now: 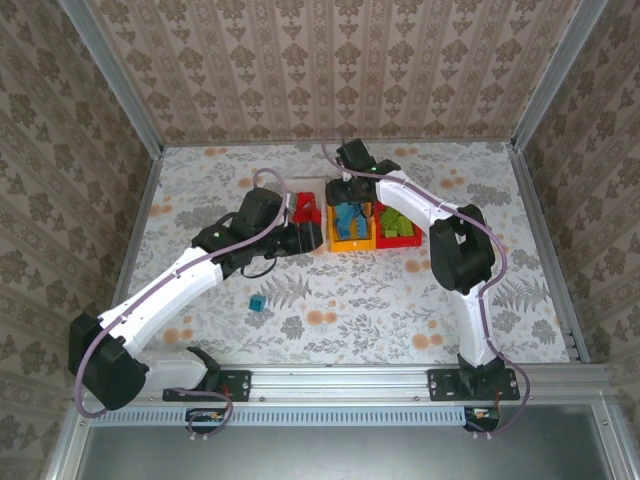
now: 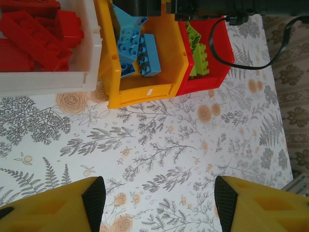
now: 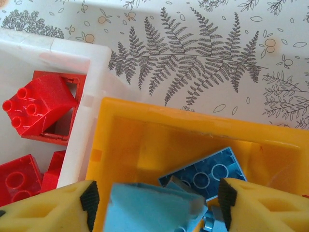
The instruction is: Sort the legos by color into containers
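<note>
Jaws of left gripper [image 2: 157, 198] wide, empty, near white bin [image 2: 48, 79]. Lone teal brick [image 1: 257, 302] on table [image 1: 400, 300] lies behind it, toward arm bases, nearer left arm. Right gripper [image 3: 155, 198] parted over yellow bin [image 3: 145, 130], light-blue wedge [image 3: 149, 210] loose between fingers [image 3: 63, 208]

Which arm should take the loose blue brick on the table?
Left. The blue brick lies beside the left forearm; left fingers are open and empty over bare table. Right fingers hang over the yellow bin, farther off.
</note>
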You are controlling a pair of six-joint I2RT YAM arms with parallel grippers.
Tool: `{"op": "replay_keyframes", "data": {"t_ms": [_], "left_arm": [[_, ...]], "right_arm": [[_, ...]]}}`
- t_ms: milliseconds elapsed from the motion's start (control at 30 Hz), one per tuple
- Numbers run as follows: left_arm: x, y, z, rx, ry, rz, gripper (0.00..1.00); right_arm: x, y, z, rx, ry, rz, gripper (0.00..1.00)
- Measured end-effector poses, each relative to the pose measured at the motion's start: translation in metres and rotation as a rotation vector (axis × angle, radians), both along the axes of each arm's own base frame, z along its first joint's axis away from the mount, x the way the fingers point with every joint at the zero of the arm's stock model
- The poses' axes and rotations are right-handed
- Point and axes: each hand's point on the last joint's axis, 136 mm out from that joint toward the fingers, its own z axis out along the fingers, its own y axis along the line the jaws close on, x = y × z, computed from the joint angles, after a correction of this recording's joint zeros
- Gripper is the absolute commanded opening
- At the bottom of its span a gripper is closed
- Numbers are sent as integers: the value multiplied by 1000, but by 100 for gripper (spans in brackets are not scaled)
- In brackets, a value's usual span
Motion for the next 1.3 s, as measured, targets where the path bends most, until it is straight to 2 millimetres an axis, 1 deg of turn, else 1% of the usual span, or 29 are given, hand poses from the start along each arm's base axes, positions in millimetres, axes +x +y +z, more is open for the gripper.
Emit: {"op": "replay_keyframes", "data": {"t_ms": [167, 233, 333, 400, 467, 533, 600, 667, 700, 733, 800, 867, 933, 1000, 1167, 1233, 1300], "left_arm": [[-7, 13, -19, 60, 33, 20, 65], [-11, 23, -27, 100, 50, 40, 67], [-22, 44, -40, 163, 98, 92, 69], [-31, 64, -53, 205, 145, 147, 72], [-41, 85, -67, 241, 199, 206, 73], [-52, 105, -84, 273, 260, 263, 74], [-64, 124, -102, 313, 333, 316, 75], [-73, 135, -116, 347, 386, 340, 78], [-77, 138, -122, 366, 408, 342, 79], [-79, 141, -126, 380, 422, 340, 79], [-81, 143, -135, 422, 446, 307, 79], [-82, 143, -144, 469, 461, 255, 80], [-83, 144, -154, 524, 483, 196, 80], [-80, 142, -163, 578, 497, 125, 80], [-64, 140, -173, 651, 475, 21, 77], [-57, 139, -175, 668, 465, 0, 75], [-54, 138, -180, 674, 461, -19, 69]], "right_arm": [[-1, -1, 2, 3, 5, -3, 73], [-5, -3, 7, 7, -2, -3, 72], [-21, -8, 24, 23, -29, 3, 73], [-37, -12, 43, 46, -72, 14, 73], [-56, -10, 60, 70, -120, 48, 74], [-84, 2, 74, 98, -165, 124, 77], [-119, 24, 80, 127, -192, 240, 78], [-153, 44, 75, 153, -186, 345, 79], [-172, 55, 69, 170, -169, 402, 79], [-186, 61, 62, 181, -150, 440, 79], [-213, 68, 45, 207, -94, 504, 80], [-230, 69, 30, 227, -41, 534, 80], [-245, 72, 20, 245, 1, 558, 80], [-257, 75, 15, 270, 38, 580, 80], [-277, 85, 19, 345, 77, 636, 80], [-282, 87, 22, 371, 83, 652, 80], [-286, 87, 23, 385, 95, 660, 80]]}}
